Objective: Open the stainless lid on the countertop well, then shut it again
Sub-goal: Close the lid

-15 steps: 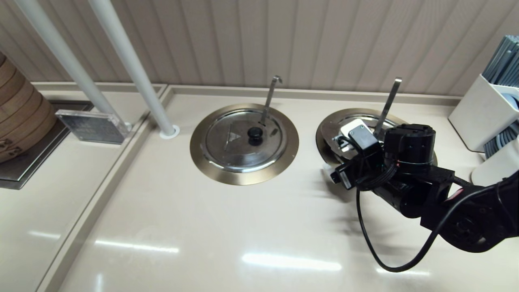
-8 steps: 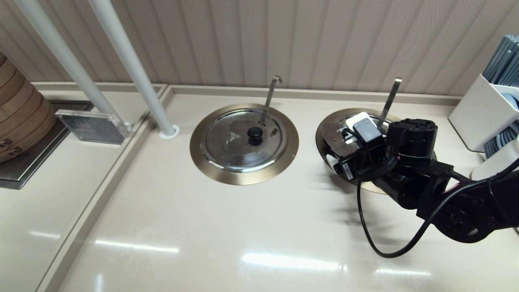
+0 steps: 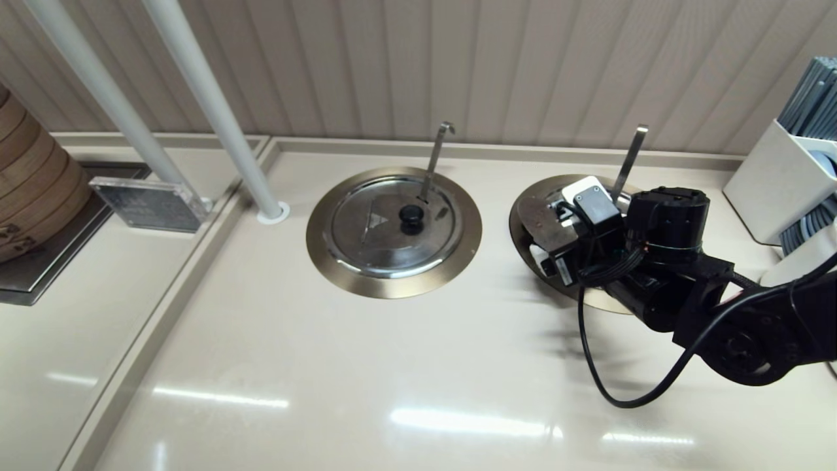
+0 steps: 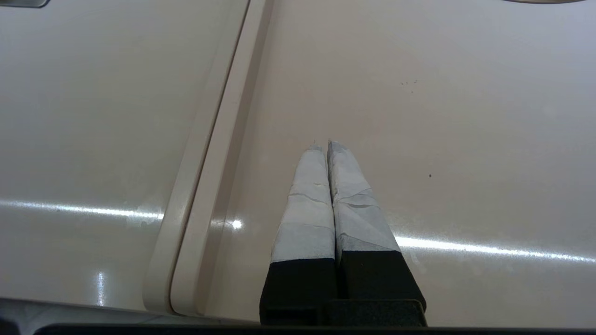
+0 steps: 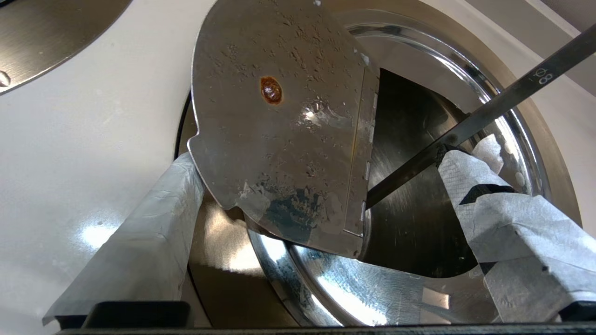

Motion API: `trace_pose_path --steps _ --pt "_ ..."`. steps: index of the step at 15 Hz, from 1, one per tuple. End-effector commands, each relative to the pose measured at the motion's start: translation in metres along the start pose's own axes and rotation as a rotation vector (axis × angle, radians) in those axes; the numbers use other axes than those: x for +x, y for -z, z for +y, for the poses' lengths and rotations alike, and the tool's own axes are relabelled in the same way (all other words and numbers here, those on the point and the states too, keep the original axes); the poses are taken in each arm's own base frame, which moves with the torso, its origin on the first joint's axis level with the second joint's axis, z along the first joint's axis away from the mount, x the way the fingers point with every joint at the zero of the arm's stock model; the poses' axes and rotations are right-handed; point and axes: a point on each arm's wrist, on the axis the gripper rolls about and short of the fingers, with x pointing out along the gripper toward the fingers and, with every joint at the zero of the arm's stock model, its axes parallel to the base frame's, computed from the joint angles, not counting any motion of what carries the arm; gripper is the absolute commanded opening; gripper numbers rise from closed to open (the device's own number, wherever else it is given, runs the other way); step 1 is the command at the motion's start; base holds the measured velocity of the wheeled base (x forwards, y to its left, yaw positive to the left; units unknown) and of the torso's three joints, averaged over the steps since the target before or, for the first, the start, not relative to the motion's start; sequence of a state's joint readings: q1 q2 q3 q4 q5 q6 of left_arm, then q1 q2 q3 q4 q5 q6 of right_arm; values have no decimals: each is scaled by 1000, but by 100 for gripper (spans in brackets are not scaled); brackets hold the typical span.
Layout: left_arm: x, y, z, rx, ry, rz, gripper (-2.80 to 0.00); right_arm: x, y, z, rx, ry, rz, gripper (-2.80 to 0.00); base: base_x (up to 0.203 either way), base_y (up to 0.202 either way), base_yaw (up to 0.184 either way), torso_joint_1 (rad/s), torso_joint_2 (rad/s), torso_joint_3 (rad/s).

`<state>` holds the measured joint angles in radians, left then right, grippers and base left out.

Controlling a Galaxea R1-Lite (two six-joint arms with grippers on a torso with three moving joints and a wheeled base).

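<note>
The stainless lid point(image 3: 541, 221) on the right countertop well point(image 3: 598, 297) has its right half tipped up and over to the left on a hinge. Its spotted underside point(image 5: 284, 121) with a rust mark faces my right wrist camera, and the dark well opening point(image 5: 419, 200) shows beside it. The lid's knob is hidden. My right gripper point(image 3: 552, 230) reaches over the well, open wide. The raised flap stands between its taped fingers point(image 5: 139, 232), and its lower corner rests against one of them. The flat-tipped ladle handle point(image 3: 628, 163) leans out of the well past the other finger. My left gripper point(image 4: 321, 143) hangs shut over bare counter.
The twin lid point(image 3: 386, 226) with a hook-tipped ladle handle point(image 3: 437, 160) lies closed to the left. Two white poles point(image 3: 216, 118) rise at the back left. A white holder of grey trays point(image 3: 791, 176) stands close to my right arm. A bamboo steamer point(image 3: 33, 190) sits far left.
My right gripper has pushed farther over the well toward the wall. The lid's right half has swung over to the left, showing its underside.
</note>
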<state>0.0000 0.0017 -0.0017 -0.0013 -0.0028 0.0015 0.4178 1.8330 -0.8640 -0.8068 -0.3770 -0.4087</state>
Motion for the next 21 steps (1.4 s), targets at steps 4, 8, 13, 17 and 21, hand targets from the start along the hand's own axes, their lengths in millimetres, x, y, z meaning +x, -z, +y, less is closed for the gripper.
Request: trace_pose_path --steps 4,8,13,17,21 --pt "0 0 0 0 0 1 -280 2 -2 -5 5 17 -7 0 0 0 0 0 0 0" --pt "0 0 0 0 0 1 -280 1 -5 -9 16 36 -30 0 0 0 0 0 0 0" --pt "0 0 0 0 0 1 -280 -3 -10 -13 24 45 -52 0 0 0 0 0 0 0" --pt "0 0 0 0 0 1 -280 -8 -14 -23 33 68 -67 0 0 0 0 0 0 0" --pt "0 0 0 0 0 1 -280 -4 -10 -35 24 104 -53 0 0 0 0 0 0 0"
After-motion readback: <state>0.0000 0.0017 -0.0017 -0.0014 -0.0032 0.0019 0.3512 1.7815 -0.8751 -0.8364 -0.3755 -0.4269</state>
